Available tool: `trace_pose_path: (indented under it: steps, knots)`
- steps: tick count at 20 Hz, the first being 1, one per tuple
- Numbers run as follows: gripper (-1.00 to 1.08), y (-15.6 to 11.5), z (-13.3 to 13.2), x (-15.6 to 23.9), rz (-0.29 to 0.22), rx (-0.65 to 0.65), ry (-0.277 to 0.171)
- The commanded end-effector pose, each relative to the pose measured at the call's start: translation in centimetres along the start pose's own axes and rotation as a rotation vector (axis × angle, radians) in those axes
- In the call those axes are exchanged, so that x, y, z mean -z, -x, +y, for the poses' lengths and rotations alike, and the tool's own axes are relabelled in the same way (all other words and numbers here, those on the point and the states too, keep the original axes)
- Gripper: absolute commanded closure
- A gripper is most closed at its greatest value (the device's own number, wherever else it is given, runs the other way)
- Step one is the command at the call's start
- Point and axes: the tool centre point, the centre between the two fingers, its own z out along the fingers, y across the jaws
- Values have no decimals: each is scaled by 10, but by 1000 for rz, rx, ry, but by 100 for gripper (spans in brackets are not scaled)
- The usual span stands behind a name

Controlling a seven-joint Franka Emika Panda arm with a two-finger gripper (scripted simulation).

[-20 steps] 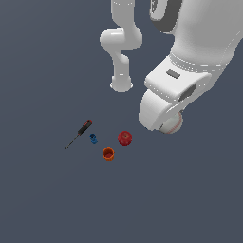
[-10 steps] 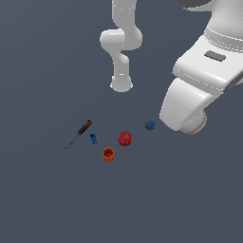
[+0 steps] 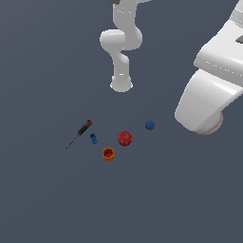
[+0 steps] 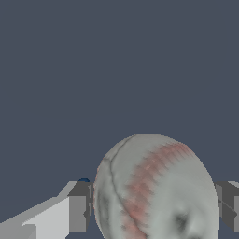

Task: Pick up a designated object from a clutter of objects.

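One ball wanted: the baseball (image 4: 156,189), white with thin red stitching, is sitting between the two fingers in the wrist view and filling most of the gap.
Where it is showing outside: in the exterior view only a sliver of it (image 3: 211,128) is peeking out under the big white arm link, well apart from the other items and toward that view's right.
Gripper (image 4: 156,205): the fingers (image 4: 79,205) are pressing against the ball from either side, so it is clenching the baseball; nothing shows a gap between pad and ball.
Height: whether the ball is hanging clear of the floor cannot be told from these views.
Clutter: the screwdriver (image 3: 79,133), blue piece (image 3: 93,138), cup (image 3: 108,154), apple (image 3: 125,138) and blue ball (image 3: 150,125) are lying loose on the dark floor, none touching the arm.
Weight: judging by its size, about that of the apple, it is probably loading the fingers only lightly.
Stiffness: a baseball is likely acting as firm, giving little under the pads, so it should be taking a solid squeeze without harm.
Slip: the round, smooth surface is offering small contact patches, so it may be tending to roll or squirt out if gripped off-centre.
Best hold: across the widest part, pads opposite each other, which is roughly how it is sitting now.
Stage: grasp looking made; lift appearing to be the step in hand.
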Motion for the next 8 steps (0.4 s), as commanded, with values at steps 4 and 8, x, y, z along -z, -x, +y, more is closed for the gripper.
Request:
trace_pose_path:
  steps: [4,8]
  knots:
    - [108,-5,-1,6,2,0,1]
    - [108,-6,-1,6,2,1,1]
